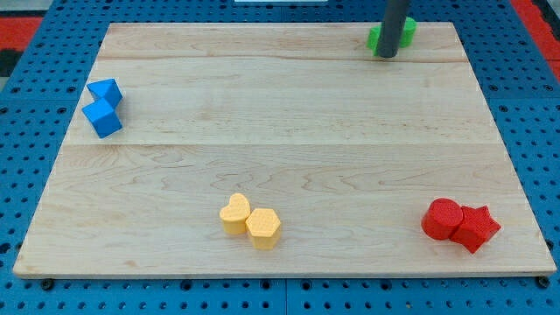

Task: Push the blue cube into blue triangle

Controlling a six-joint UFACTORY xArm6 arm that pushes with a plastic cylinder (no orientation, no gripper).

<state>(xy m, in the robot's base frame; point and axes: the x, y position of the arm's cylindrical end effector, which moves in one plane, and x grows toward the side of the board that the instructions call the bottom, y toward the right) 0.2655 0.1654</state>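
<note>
At the view's left edge, the blue cube (103, 118) touches the blue triangle (105, 91) just above it.
My tip (386, 55), a bare rod with no jaws, rests against a green block (403, 33) at the view's top right, well apart from both.

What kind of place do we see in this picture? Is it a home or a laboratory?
Probably a robotics lab bench, not a home. A wooden board lies on a blue perforated mounting surface, small coloured blocks sit in pairs, such as the blue cube, and my tip rests by a green block.
</note>
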